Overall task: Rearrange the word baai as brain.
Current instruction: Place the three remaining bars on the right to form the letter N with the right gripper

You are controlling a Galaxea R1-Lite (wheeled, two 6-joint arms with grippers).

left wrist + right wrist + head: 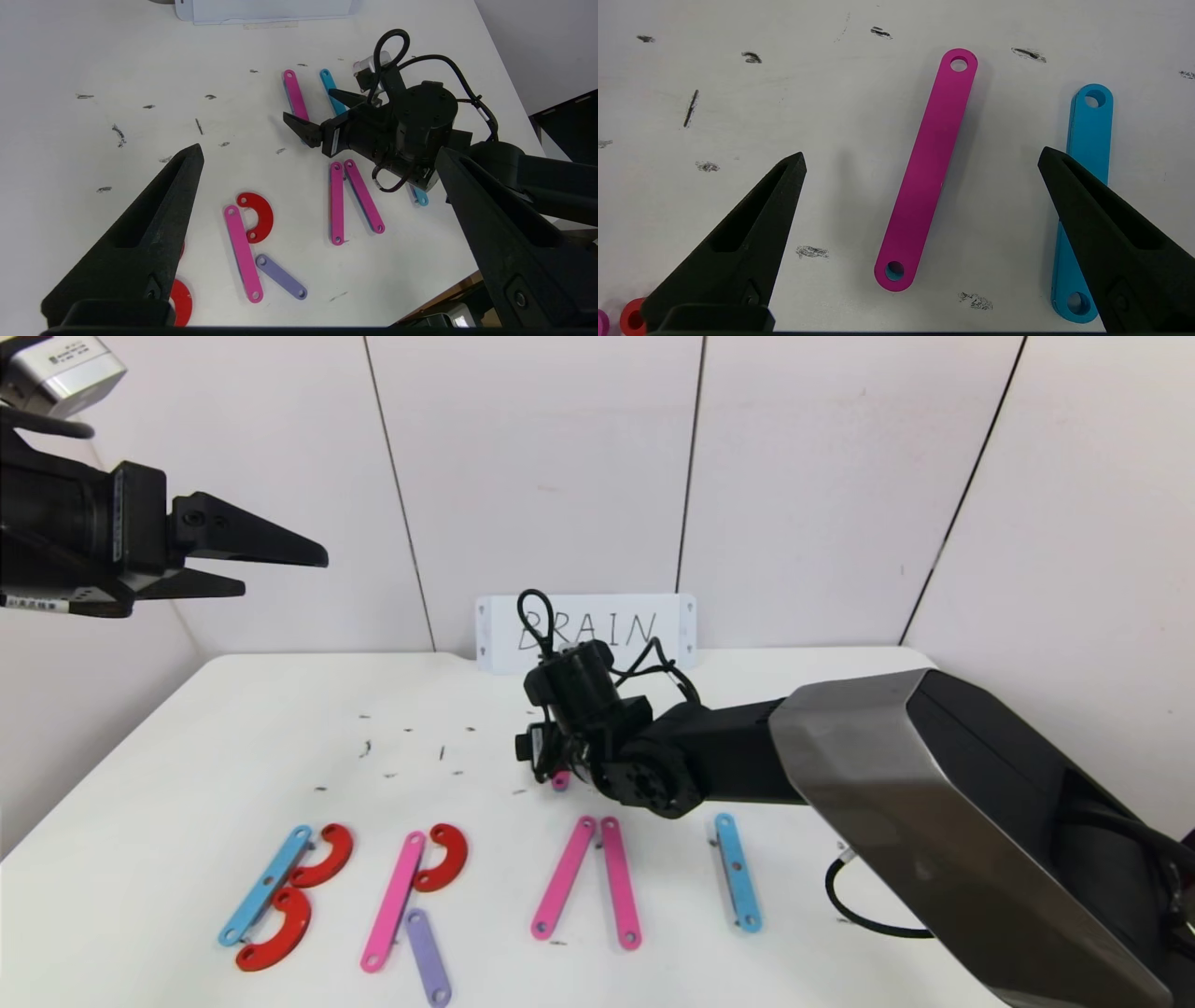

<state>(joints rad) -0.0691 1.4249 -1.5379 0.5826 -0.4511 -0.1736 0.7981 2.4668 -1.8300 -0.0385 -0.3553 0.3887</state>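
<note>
Pink bar (926, 170) under spread R pincer (922, 161)

We see pink bars (563, 877), light-blue bars (738, 872), a purple bar (428, 957) and red curved pieces (324, 857) on a white table (187, 756) with dark scuffs.

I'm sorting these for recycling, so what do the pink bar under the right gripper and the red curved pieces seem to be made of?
Pink bar: likely rigid plastic, matte to satin; flat, even colour, clean round end holes, soft sheen.
Red curved pieces: probably the same plastic; flat, uniform red, similar punched holes. Painted metal cannot be ruled out.
</note>
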